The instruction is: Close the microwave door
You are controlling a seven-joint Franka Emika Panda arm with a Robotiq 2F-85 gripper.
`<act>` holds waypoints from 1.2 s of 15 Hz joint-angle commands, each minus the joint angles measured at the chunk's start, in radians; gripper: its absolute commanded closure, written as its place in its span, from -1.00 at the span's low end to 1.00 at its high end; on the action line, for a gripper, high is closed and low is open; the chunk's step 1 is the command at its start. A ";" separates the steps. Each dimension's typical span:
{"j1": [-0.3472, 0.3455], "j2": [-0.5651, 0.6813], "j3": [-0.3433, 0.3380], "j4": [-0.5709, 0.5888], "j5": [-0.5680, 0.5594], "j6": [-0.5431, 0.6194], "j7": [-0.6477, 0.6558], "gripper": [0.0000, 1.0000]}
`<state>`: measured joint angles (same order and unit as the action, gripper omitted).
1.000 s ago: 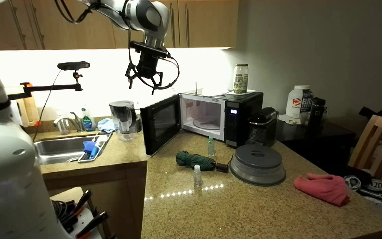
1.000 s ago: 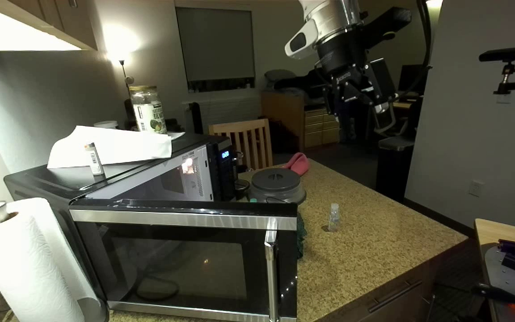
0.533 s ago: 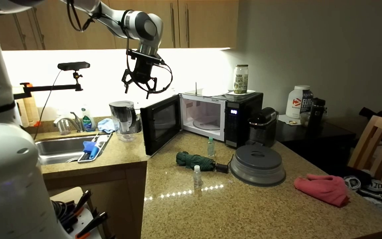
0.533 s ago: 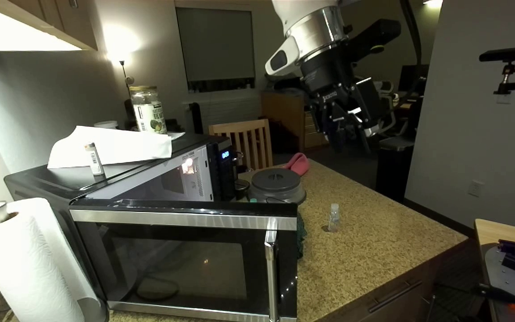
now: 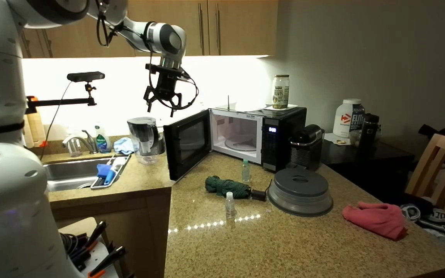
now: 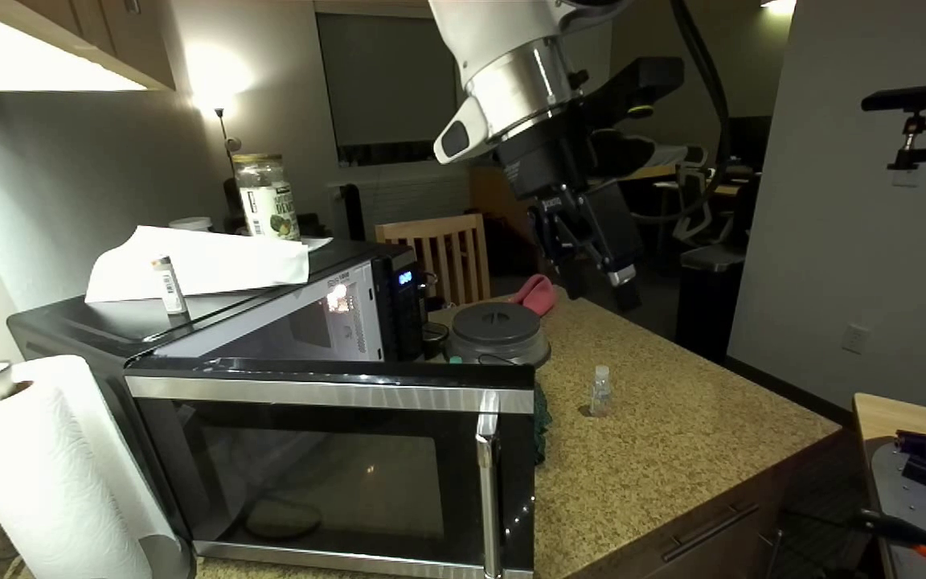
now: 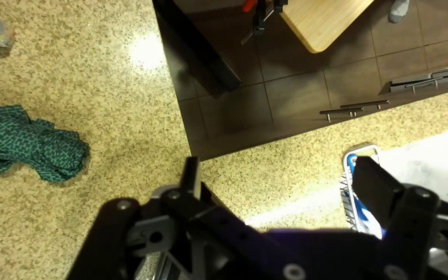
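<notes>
The microwave [image 5: 272, 152] stands on the counter with its pale interior showing; its casing also shows in an exterior view [image 6: 69, 326]. The microwave door [image 5: 188, 143] is swung wide open. Its outer side, with dark glass and a silver handle, faces the camera in an exterior view [image 6: 318, 482]. My gripper [image 5: 160, 112] is open and empty in the air, above and slightly left of the door's free edge there. It also shows in an exterior view [image 6: 598, 285], up beyond the door. In the wrist view my spread fingers [image 7: 277, 163] have only counter between them; the door is mostly hidden.
A water pitcher [image 5: 144, 139] stands left of the door. A green umbrella [image 5: 228, 187], small bottles [image 5: 230, 205] and a grey lid-like disc [image 5: 300, 191] lie in front. A jar [image 5: 281, 92] stands on the microwave. A paper towel roll [image 6: 37, 474] stands beside the door.
My gripper has moved lower in both exterior views, and appears further left and nearer the camera in the view facing the handle. It stays open. The door has not moved.
</notes>
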<state>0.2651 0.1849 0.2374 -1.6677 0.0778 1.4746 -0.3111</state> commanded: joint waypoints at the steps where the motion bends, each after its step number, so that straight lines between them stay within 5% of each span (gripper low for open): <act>1: 0.024 0.081 0.014 0.081 -0.050 -0.012 0.096 -1.00; 18: 0.120 0.214 0.043 0.245 -0.118 -0.077 0.131 -1.00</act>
<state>0.3626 0.3433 0.2746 -1.4732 0.0110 1.4315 -0.2338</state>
